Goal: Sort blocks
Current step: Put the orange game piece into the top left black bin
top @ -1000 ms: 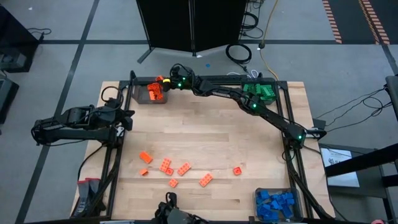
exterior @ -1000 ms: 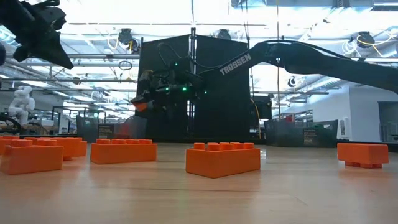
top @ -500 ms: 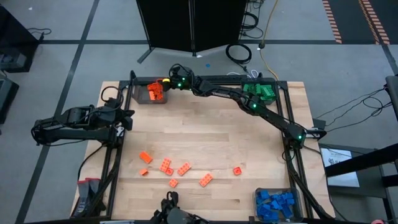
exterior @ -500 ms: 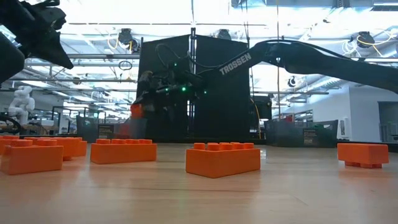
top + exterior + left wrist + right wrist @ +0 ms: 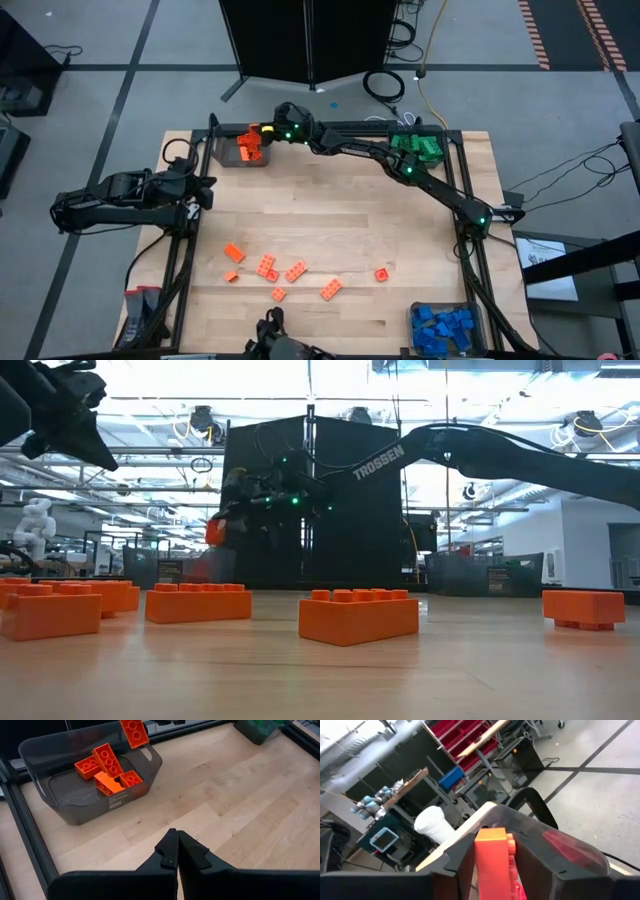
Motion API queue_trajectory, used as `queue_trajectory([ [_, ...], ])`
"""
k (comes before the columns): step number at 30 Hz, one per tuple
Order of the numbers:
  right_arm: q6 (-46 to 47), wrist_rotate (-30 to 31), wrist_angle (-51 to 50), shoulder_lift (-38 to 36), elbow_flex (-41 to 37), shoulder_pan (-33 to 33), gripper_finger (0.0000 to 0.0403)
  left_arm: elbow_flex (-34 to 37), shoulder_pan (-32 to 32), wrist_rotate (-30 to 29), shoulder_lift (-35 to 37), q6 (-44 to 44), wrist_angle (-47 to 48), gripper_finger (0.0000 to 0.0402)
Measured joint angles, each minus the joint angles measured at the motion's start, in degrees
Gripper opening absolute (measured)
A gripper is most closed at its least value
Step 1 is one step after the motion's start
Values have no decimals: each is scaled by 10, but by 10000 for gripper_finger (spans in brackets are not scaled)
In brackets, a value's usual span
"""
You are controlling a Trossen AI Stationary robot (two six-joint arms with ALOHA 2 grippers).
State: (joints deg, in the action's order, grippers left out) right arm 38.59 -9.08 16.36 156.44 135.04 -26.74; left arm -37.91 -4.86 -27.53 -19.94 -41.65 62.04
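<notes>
My right gripper reaches along the table's far edge and stands over the grey bin at the far left, which holds several orange blocks. It is shut on one orange block, also seen in the low view. Several more orange blocks lie flat on the wood near the front. My left gripper is shut with nothing in it, and hovers at the table's left edge. My right gripper pinches the orange block between its two fingers, the studded face against one finger and the opposite face against the other. The fingers come in about level from the table's right. The block hangs tilted, clear above the bin.
A bin of green blocks stands at the far right and a bin of blue blocks at the near right corner. Bare wood lies between the loose orange blocks and the far bins. A dark frame runs around the table.
In the low view the orange block at my right gripper's tips shows a broader face than a second ago and sits slightly more toward the table's left. It has tipped a little while staying above the bin.
</notes>
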Motion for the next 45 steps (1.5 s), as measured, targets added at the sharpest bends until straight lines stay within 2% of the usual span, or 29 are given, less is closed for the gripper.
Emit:
queue_trajectory([
  [24,-33,-4,-13,0,0,2,135,0,0,7,0,0,1,0],
  [29,-35,-21,-12,0,0,1,136,0,0,7,0,1,1,0],
  [33,-39,-30,-12,0,0,1,152,0,0,7,0,1,1,0],
  [39,-18,-29,-13,0,0,0,198,0,0,7,0,1,1,0],
  [45,-7,-60,28,-10,-2,-3,200,0,0,25,0,1,2,0],
])
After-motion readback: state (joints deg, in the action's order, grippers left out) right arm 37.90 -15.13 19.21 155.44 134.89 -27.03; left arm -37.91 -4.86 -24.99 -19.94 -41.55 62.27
